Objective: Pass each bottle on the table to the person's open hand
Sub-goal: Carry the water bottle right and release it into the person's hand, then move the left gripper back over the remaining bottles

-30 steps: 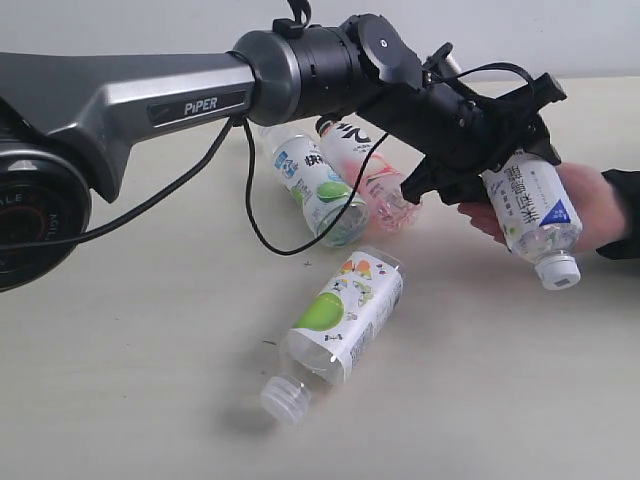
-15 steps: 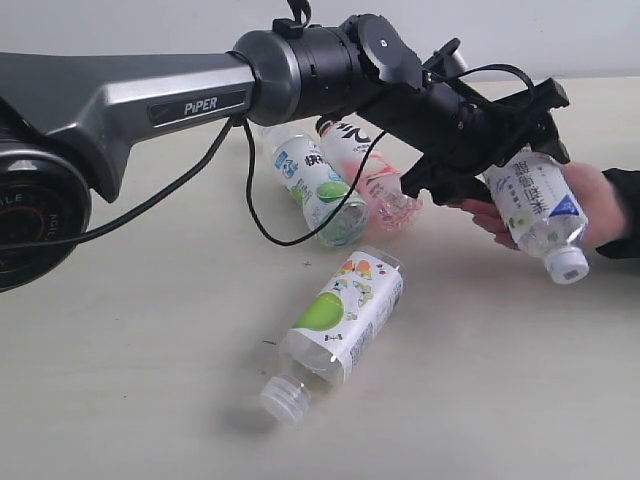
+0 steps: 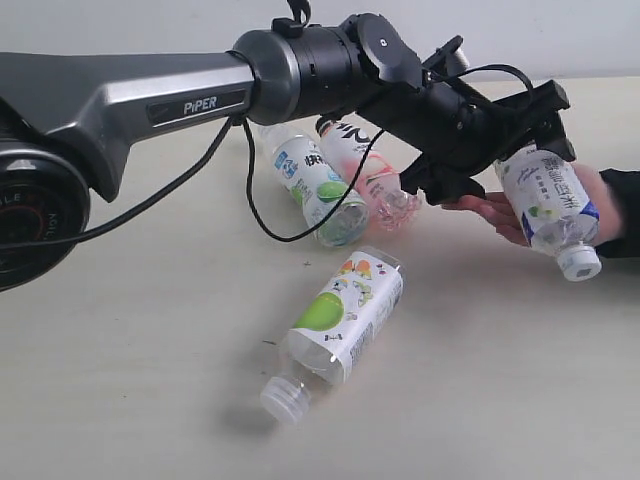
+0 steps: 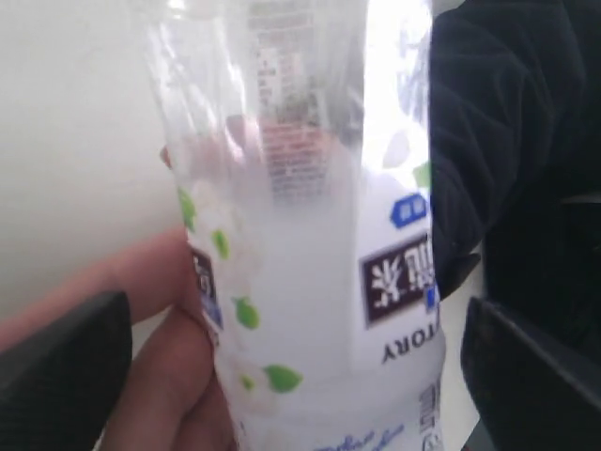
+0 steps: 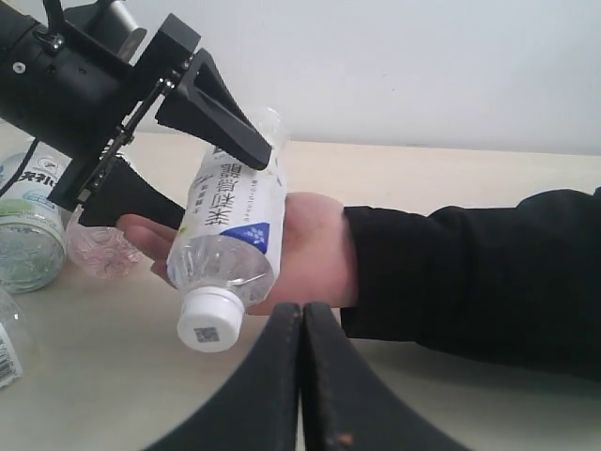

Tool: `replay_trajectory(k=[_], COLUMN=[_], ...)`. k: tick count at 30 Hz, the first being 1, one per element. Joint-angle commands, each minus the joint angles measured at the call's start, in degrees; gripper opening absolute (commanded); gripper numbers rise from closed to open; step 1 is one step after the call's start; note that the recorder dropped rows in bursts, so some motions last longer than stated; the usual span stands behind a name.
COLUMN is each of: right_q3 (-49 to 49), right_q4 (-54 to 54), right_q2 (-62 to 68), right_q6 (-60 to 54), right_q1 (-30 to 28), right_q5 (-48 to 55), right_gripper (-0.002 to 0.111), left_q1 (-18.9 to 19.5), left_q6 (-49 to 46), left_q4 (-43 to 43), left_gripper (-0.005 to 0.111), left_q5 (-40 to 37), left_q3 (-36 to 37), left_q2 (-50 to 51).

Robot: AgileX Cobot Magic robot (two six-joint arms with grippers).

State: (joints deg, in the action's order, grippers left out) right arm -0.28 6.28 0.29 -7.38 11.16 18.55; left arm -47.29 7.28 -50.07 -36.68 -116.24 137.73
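Navy-label bottle (image 5: 230, 235), lying on the hand (image 5: 305, 249) between our left gripper's (image 5: 225, 183) spread jaws, seems light, crushable, best held mid-label.

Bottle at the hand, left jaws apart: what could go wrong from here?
1. The bottle lies tilted, cap down, on the open hand, fingers not closed on it; it could slide off.
2. The left gripper flanks the bottle, jaws apart; a skewed retreat might knock it off.
3. The cable loops low by the blue-green-label bottle and might drag it.
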Motion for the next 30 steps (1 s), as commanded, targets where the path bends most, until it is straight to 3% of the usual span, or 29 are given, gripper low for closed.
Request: replay_trajectory(k=[1, 7, 9, 12, 18, 24, 30], right_q3=[0.3, 0.3, 0.3, 0.3, 0.3, 0.3, 0.3], right_q4=[-0.2, -0.2, -0.2, -0.2, -0.2, -0.2, -0.2], right_q2=[-0.3, -0.3, -0.3, -0.3, -0.3, -0.3, -0.3], right_q6=[0.0, 0.0, 0.0, 0.0, 0.0, 0.0, 0.0], right_q1=[-0.1, -0.1, -0.1, -0.1, -0.1, -0.1, -0.1], right_q5=[-0.8, -0.8, -0.8, -0.8, -0.8, -0.8, -0.8], right_gripper=[0.0, 0.0, 0.0, 0.0, 0.0, 0.0, 0.0], left_q1=[0.9, 2.6, 2.8, 3.3, 3.3, 2.7, 0.0], left_q6=[-2.5, -4.2, -4.7, -5.7, -6.8, -2.0, 0.9], left_q4=[0.2, 2.4, 4.5, 9.6, 18.9, 30.8, 42.7], left_gripper=[0.09, 0.09, 0.085, 0.067, 0.002, 0.0, 0.0], left_q5=[-1.3, -5.0, -6.5, -8.9, -19.1, -26.9, -27.3], left_q3=[-0.4, -0.4, -0.4, -0.4, -0.4, 0.5, 8.8], left_q2=[-3.4, -8.4, -10.3, -12.8, -17.1, -21.5, -30.2])
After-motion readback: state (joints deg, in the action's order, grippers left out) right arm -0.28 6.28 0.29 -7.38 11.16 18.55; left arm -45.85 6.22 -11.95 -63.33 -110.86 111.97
